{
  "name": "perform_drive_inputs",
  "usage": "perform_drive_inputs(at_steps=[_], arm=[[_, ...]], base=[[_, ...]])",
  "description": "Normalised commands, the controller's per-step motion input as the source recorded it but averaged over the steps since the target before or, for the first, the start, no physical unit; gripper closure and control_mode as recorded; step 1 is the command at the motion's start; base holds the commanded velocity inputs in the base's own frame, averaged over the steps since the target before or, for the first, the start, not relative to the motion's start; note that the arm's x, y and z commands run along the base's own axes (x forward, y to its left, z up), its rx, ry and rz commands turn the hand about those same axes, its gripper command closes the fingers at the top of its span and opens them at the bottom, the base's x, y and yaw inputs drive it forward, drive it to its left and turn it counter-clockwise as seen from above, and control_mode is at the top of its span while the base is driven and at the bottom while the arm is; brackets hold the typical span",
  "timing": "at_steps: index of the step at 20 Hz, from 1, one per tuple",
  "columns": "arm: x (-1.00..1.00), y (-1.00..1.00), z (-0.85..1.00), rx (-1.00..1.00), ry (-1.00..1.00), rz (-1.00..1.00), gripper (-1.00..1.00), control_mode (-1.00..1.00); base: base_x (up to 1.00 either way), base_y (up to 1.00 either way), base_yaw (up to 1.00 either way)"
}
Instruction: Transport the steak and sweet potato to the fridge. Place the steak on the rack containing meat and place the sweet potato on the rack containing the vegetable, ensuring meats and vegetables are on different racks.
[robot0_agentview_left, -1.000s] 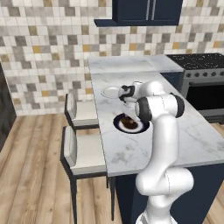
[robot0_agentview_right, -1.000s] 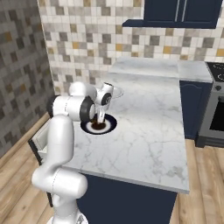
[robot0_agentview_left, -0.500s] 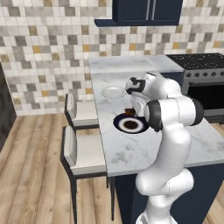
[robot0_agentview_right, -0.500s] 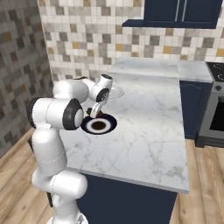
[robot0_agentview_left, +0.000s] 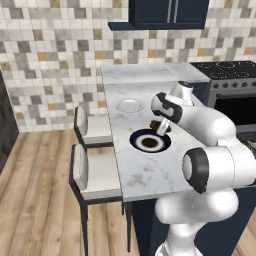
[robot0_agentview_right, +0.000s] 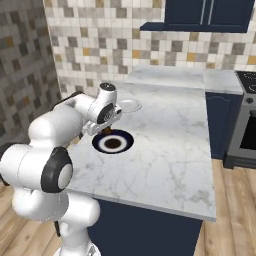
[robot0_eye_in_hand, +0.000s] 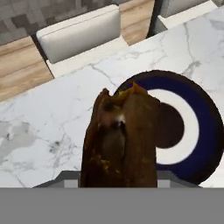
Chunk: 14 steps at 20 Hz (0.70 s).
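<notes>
The fingers (robot0_agentview_left: 161, 126) are clamping the rough, brown sweet potato (tan-orange along its top edge), holding it just above a round navy-rimmed white plate (robot0_eye_in_hand: 194, 124) on the veined marble tabletop (robot0_agentview_right: 165, 145).

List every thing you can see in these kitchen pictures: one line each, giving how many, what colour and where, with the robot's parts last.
Sweet potato: one, brown, held above the plate.
Plate: one, navy-rimmed white, on the counter.
Dish: one, white, farther along the counter.
Counter: one, white marble.
Stools: two, pale seats, beside the counter.
Stove: one, grey, right of the counter.
Cabinets: navy, overhead.
Gripper: one, shut on the sweet potato.
</notes>
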Motion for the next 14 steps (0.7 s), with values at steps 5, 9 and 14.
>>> perform_drive_inputs(at_steps=[5, 9, 14], arm=[[-0.5, 0.0, 0.38, 0.0, 0.0, -0.77, 1.0, -1.0], [-0.62, 0.0, 0.33, 0.0, 0.0, -0.75, 1.0, -1.0], [-0.78, 0.0, 0.66, 0.02, 0.0, -0.35, 1.0, -1.0]], base=[[0.0, 0.0, 0.0], [0.0, 0.0, 0.0], [0.0, 0.0, 0.0]])
